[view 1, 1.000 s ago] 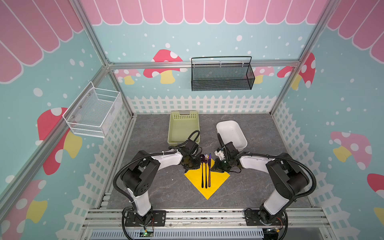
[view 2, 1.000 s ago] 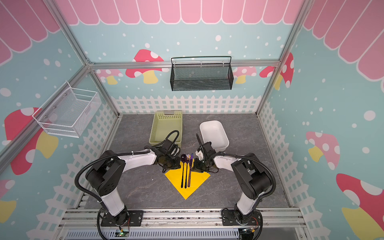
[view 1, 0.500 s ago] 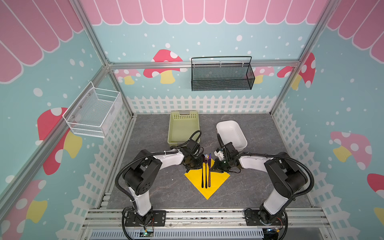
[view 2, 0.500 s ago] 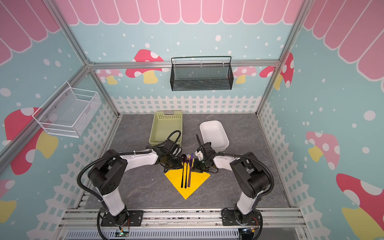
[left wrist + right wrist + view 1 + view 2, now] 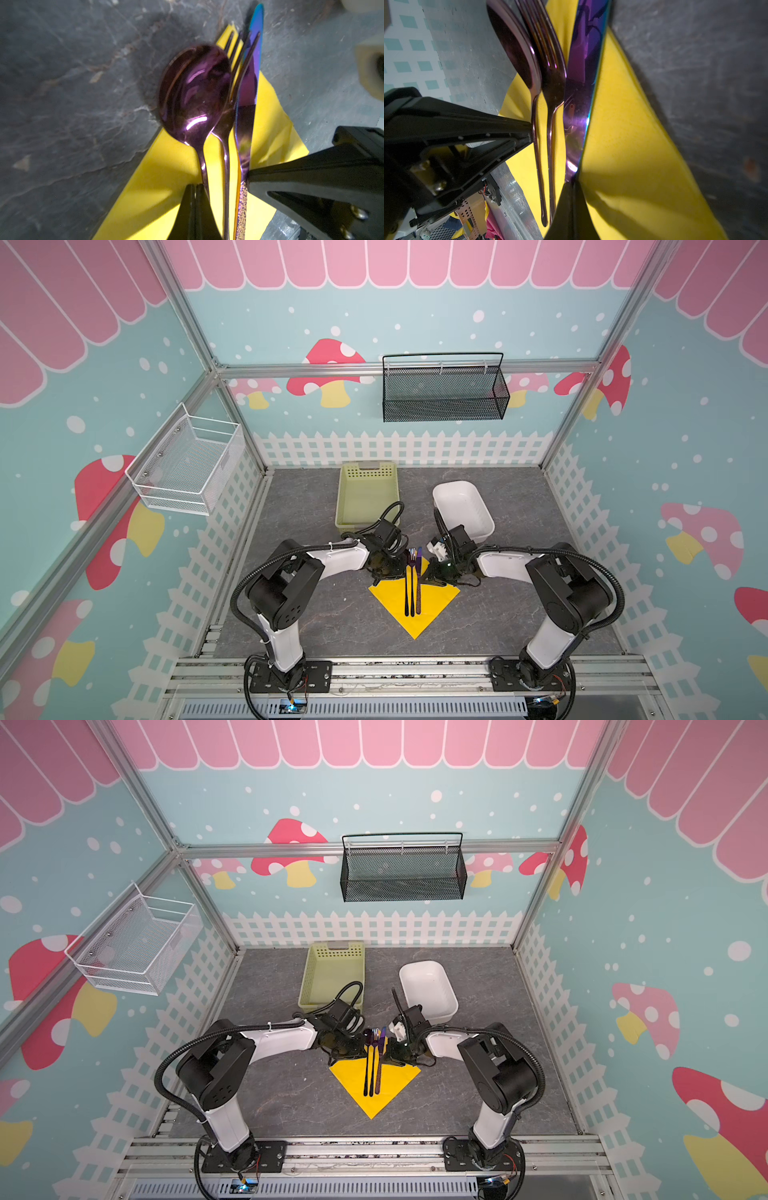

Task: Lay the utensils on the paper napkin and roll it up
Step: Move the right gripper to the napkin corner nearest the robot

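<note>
Cutlery (image 5: 412,589) sits on napkin (image 5: 437,600); left claw (image 5: 194,188) and right claw (image 5: 572,185), both pressed shut, should nudge it together gently, imo.

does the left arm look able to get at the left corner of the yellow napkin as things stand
Probably yes: that corner of the napkin lies bare close by the left tool, with nothing on it. The tool is shut, its tip by the spoon handle, so it would have to open first.

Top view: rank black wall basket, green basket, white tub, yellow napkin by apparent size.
1. black wall basket (hung up, likely nearer camera)
2. green basket
3. yellow napkin and white tub: too alike to rank
</note>
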You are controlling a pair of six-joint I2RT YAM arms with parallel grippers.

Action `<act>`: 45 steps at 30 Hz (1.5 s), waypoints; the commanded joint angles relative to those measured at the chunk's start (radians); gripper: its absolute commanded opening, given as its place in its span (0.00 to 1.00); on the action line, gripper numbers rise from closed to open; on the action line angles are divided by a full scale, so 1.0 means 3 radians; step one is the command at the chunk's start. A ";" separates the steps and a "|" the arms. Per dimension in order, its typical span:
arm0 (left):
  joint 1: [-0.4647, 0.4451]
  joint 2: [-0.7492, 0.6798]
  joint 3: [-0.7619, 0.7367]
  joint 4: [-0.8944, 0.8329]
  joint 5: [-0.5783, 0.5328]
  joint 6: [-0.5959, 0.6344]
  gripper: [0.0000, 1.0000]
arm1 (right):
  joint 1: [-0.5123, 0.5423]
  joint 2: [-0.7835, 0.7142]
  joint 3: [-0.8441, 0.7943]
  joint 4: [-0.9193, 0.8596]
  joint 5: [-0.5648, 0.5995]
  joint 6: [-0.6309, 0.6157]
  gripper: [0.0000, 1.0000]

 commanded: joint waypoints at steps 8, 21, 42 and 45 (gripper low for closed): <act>-0.0003 -0.0089 0.0106 -0.0146 -0.0176 0.0035 0.00 | 0.0003 -0.0437 -0.0032 -0.0174 0.0086 -0.0335 0.02; 0.0280 -0.0597 -0.0087 -0.0210 -0.0170 0.0004 0.00 | 0.0522 -0.1095 -0.0050 -0.0531 0.0475 -0.2558 0.20; 0.0506 -0.0878 -0.0264 -0.0228 -0.0150 -0.0011 0.00 | 0.1836 -0.0785 -0.0228 -0.0805 0.1065 -0.4013 0.36; 0.0512 -0.0892 -0.0277 -0.0231 -0.0149 -0.0011 0.00 | 0.1918 -0.0673 -0.0218 -0.0803 0.1095 -0.4007 0.37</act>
